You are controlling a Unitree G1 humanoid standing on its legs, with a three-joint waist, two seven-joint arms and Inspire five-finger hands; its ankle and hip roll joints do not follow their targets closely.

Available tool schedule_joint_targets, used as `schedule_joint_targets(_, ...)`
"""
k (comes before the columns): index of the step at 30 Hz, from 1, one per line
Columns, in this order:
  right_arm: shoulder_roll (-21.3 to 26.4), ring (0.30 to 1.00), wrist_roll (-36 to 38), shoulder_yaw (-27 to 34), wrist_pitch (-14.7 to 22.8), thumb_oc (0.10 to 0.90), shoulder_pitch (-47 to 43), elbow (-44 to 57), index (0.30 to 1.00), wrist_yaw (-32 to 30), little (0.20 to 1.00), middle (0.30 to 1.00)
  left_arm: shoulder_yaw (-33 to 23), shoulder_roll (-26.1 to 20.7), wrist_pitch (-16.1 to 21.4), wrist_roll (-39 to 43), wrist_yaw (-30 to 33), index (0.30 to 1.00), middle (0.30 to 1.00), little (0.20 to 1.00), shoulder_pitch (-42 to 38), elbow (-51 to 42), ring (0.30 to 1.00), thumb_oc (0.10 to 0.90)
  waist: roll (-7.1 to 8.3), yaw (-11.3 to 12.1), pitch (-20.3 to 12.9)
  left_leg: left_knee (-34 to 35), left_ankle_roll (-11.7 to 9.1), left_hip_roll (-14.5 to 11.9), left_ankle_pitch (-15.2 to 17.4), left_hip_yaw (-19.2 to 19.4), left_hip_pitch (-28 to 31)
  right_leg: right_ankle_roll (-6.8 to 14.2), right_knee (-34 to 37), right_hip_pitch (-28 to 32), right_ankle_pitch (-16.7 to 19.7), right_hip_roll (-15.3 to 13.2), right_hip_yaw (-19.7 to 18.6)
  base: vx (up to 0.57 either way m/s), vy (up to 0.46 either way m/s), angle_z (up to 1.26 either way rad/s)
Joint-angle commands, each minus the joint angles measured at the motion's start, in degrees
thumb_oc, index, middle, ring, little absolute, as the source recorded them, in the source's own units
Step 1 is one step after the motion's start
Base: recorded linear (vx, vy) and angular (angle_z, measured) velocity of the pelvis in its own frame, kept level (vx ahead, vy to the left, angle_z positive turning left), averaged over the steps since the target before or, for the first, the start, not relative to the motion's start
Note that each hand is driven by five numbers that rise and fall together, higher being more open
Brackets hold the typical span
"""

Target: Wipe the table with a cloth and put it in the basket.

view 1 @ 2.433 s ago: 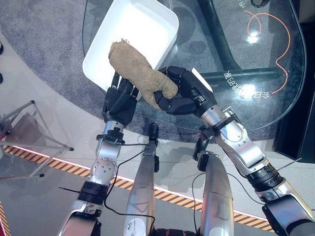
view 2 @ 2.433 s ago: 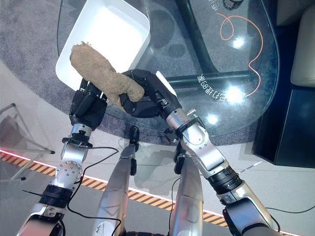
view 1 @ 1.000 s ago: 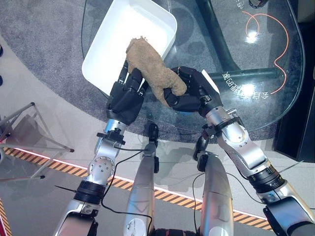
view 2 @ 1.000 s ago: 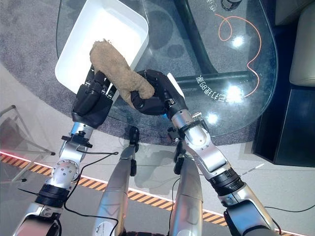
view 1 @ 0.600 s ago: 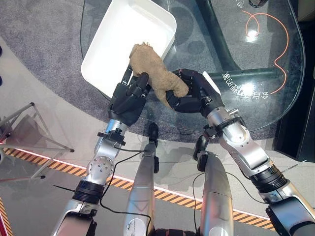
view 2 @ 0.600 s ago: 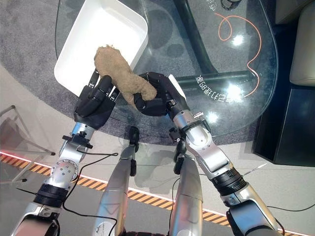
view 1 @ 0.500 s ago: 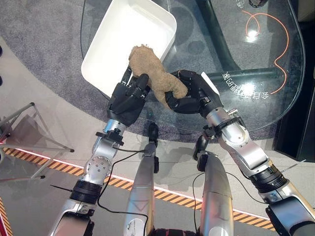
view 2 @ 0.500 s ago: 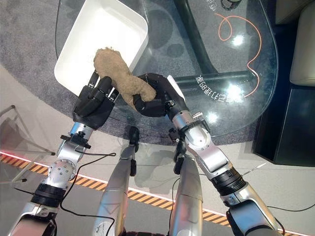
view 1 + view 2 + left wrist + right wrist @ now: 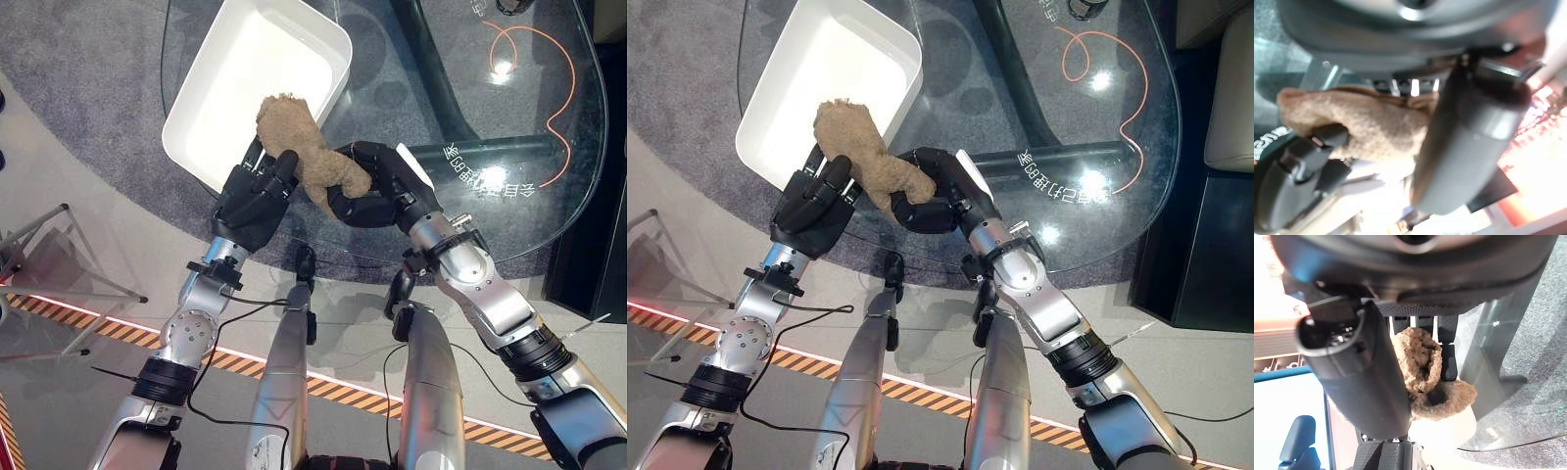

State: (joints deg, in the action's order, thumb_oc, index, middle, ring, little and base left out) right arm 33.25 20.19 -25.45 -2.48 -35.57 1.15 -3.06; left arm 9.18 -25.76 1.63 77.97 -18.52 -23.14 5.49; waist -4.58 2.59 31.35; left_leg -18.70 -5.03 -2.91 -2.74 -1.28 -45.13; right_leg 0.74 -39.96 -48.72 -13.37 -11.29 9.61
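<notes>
A brown fuzzy cloth (image 9: 294, 127) hangs bunched in the air over the near rim of the white basket (image 9: 245, 59), at the glass table's (image 9: 441, 88) near left edge. My right hand (image 9: 377, 196) is shut on the cloth's lower end. My left hand (image 9: 247, 201) comes up from below and left, its fingers behind the cloth and its thumb curled over the middle. The left wrist view has the cloth (image 9: 1366, 127) between the left thumb (image 9: 1464, 142) and fingers, with the right hand's fingers (image 9: 1308, 161) gripping its end. The right wrist view has the cloth (image 9: 1422, 357) folded inside the right hand.
The basket is empty and stands on the table's left part. An orange cord (image 9: 563, 69) curls at the table's far right. Dark table legs (image 9: 431, 69) show through the glass. A metal stand (image 9: 49, 264) is on the floor at left, beside striped tape (image 9: 235, 362).
The cloth has moved right from the basket's near corner and bunched shorter. My left hand has risen to it and curled its thumb over it. The right hand keeps its hold.
</notes>
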Motion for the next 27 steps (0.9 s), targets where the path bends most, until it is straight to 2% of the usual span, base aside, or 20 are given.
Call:
schedule_joint_targets(1, -0.97, 0.3, -1.18, -2.83, 3.02, 0.1, -7.17, 8.31, 0.3, 4.66, 0.2, 0.3, 1.36, 0.11, 3.06, 1.47, -9.3, 0.9, 0.9, 0.9, -6.52, -11.53, 0.9, 0.8, 0.19, -0.4, -1.56, -6.24, 4.87, 4.51, 4.49, 3.57, 1.59, 2.12, 10.46, 2.57, 10.61, 3.09, -1.0, 0.0, 0.0, 0.0)
schedule_joint_targets(2, -0.8, 0.3, -1.39, -3.1, 2.94, 0.1, -7.29, 8.52, 0.3, 5.11, 0.2, 0.3, 1.38, 0.14, 3.26, 1.4, -9.51, 0.806, 0.806, 0.79, -6.44, -11.5, 0.806, 0.69, 0.2, -0.37, -1.56, -6.34, 4.89, 4.53, 4.5, 3.54, 1.5, 2.1, 10.4, 2.51, 10.61, 3.09, -0.99, 0.0, 0.0, 0.0)
schedule_joint_targets(3, -0.7, 0.3, -1.46, -3.28, 2.89, 0.1, -7.39, 8.62, 0.3, 5.39, 0.2, 0.3, 1.39, 0.19, 3.4, 1.3, -9.52, 0.651, 0.651, 0.609, -6.41, -11.53, 0.651, 0.509, 0.22, -0.34, -1.56, -6.4, 4.89, 4.55, 4.49, 3.52, 1.45, 2.09, 10.41, 2.51, 10.61, 3.1, -0.98, 0.0, 0.0, 0.0)
schedule_joint_targets(4, -0.58, 0.3, -1.42, -3.52, 2.91, 0.1, -7.51, 8.67, 0.3, 5.69, 0.2, 0.3, 1.4, 0.15, 3.5, 1.42, -9.53, 0.582, 0.582, 0.529, -6.51, -11.51, 0.582, 0.429, 0.23, -0.31, -1.56, -6.4, 4.9, 4.55, 4.51, 3.51, 1.45, 2.06, 10.45, 2.52, 10.6, 3.08, -0.95, 0.0, 0.0, 0.0)
schedule_joint_targets(5, -0.58, 0.3, -1.42, -3.52, 2.91, 0.1, -7.51, 8.67, 0.3, 5.69, 0.2, 0.3, 1.4, 0.15, 3.5, 1.42, -9.53, 0.582, 0.582, 0.529, -6.51, -11.51, 0.582, 0.429, 0.23, -0.31, -1.56, -6.4, 4.9, 4.55, 4.51, 3.51, 1.45, 2.06, 10.45, 2.52, 10.6, 3.08, -0.95, 0.0, 0.0, 0.0)
schedule_joint_targets(6, -0.44, 0.3, -1.53, -3.89, 3.15, 0.1, -7.62, 8.59, 0.3, 6.31, 0.2, 0.3, 1.34, 0.19, 4.05, 1.34, -9.61, 0.352, 0.352, 0.26, -6.47, -11.41, 0.352, 0.16, 0.25, -0.3, -1.56, -6.44, 4.92, 4.49, 4.52, 3.53, 1.42, 2.03, 10.36, 2.49, 10.54, 3.11, -0.96, 0.0, 0.0, 0.0)
schedule_joint_targets(7, -0.3, 0.3, -1.49, -3.96, 3.26, 0.1, -7.63, 8.57, 0.3, 6.51, 0.2, 0.3, 1.38, 0.2, 4.38, 1.43, -9.3, 0.3, 0.3, 0.2, -6.49, -11.52, 0.3, 0.1, 0.27, -0.31, -1.56, -6.48, 4.91, 4.51, 4.54, 3.48, 1.41, 2.01, 10.29, 2.48, 10.52, 3.14, -0.99, 0.0, 0.0, 0.0)
schedule_joint_targets(27, -1.05, 0.3, -1.62, -4.21, 2.72, 0.1, -8.66, 8.09, 0.3, 8.64, 0.2, 0.3, 0.14, 2.09, 8.92, 0.68, -5.96, 0.3, 0.3, 0.2, -6.54, -11.11, 0.3, 0.1, 0.57, 0.07, -1.56, -6.93, 4.87, 4.7, 4.62, 3.11, 1.14, 1.94, 9.78, 2.36, 10.13, 3.38, -0.74, 0.0, 0.0, 0.0)
